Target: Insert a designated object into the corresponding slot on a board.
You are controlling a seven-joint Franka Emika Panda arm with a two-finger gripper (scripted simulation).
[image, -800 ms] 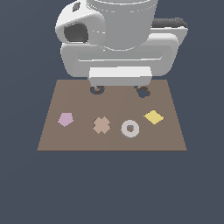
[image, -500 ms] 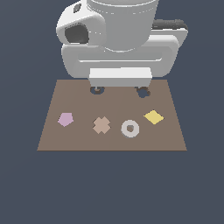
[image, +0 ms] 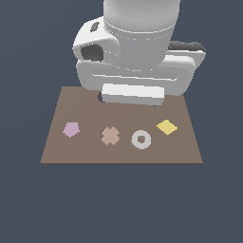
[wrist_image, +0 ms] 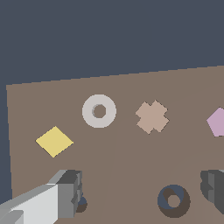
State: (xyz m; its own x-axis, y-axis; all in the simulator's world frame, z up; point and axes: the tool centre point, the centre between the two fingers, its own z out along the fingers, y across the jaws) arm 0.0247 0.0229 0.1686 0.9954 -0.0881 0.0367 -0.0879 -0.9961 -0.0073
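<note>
The light-grey ring [image: 141, 139] lies flat on the brown board [image: 57, 152], between a tan cross [image: 110, 136] and a yellow diamond [image: 166, 126]. In the wrist view the ring [wrist_image: 99, 111] lies apart from the dark ring-shaped slot [wrist_image: 173, 201], which has a brown centre. My gripper [wrist_image: 142, 187] is open and empty, and the slot lies between its fingers [wrist_image: 65, 192]. In the exterior view the white hand [image: 133, 94] hangs over the back of the board and hides the fingers and the slot.
A pink pentagon [image: 71, 129] lies at the exterior view's left end of the row of shapes. A second dark hole [wrist_image: 81, 204] peeks out beside one finger. The big white arm [image: 137, 42] covers the board's far edge.
The hand has come lower and closer to the row of shapes in the exterior view, now hiding its fingertips. The ring and the other shapes have not moved.
</note>
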